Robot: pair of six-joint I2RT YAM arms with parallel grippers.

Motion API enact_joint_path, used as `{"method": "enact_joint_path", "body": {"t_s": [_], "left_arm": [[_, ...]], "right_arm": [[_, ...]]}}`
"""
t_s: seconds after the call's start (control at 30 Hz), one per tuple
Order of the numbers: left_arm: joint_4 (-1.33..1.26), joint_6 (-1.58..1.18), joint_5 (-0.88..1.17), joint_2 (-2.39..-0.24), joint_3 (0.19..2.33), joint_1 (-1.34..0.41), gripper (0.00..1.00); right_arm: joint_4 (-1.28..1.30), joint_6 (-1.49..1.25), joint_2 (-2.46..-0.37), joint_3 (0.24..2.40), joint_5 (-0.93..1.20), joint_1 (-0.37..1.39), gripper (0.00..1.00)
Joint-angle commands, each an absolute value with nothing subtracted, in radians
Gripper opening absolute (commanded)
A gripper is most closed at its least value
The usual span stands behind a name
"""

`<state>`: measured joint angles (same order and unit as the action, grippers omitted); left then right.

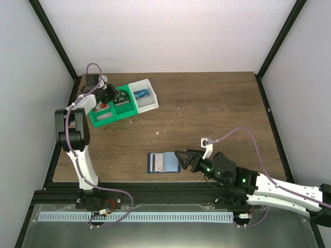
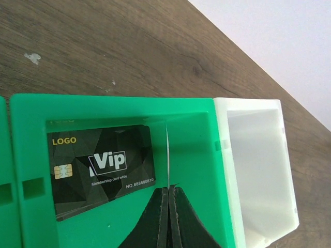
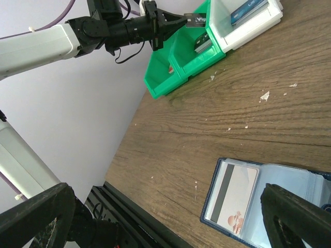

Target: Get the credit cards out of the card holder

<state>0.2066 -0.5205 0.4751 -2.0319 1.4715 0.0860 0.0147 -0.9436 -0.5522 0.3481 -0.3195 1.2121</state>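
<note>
Left fingers [image 2: 154, 223] clenched on a thin credit card [image 2: 167, 155], seen edge-on, over the middle compartment of the green tray [image 2: 31, 111]. A black VIP card [image 2: 101, 168] lies flat in that compartment. Right fingers [image 3: 292, 217] spread wide and empty, well above the desk near the open card holder [image 3: 305, 188]. A pale card [image 3: 235, 199] sits in its pocket.

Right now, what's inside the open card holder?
One pale card with a dark stripe shows in a pocket of the card holder. The open right gripper covers part of the other pocket, so its contents are unclear.
</note>
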Motion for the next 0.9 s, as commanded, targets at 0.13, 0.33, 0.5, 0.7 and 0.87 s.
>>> {"method": "enact_joint_path", "body": {"t_s": [0.13, 0.33, 0.5, 0.7, 0.87], "left_arm": [[0.199, -0.511, 0.405, -2.062, 1.499, 0.070, 0.00], [0.219, -0.508, 0.359, -2.072, 1.520, 0.069, 0.00], [0.224, -0.508, 0.357, -2.077, 1.523, 0.065, 0.05], [0.240, -0.509, 0.345, -2.072, 1.546, 0.061, 0.14], [0.263, -0.503, 0.328, -2.051, 1.563, 0.061, 0.19]], "right_arm": [[0.030, -0.952, -0.525, 0.399, -0.366, 1.207, 1.00], [0.026, -0.953, -0.517, 0.396, -0.375, 1.207, 1.00], [0.023, -0.953, -0.517, 0.394, -0.372, 1.206, 1.00], [0.018, -0.951, -0.509, 0.390, -0.374, 1.207, 1.00], [0.023, -0.962, -0.502, 0.384, -0.369, 1.207, 1.00]]}}
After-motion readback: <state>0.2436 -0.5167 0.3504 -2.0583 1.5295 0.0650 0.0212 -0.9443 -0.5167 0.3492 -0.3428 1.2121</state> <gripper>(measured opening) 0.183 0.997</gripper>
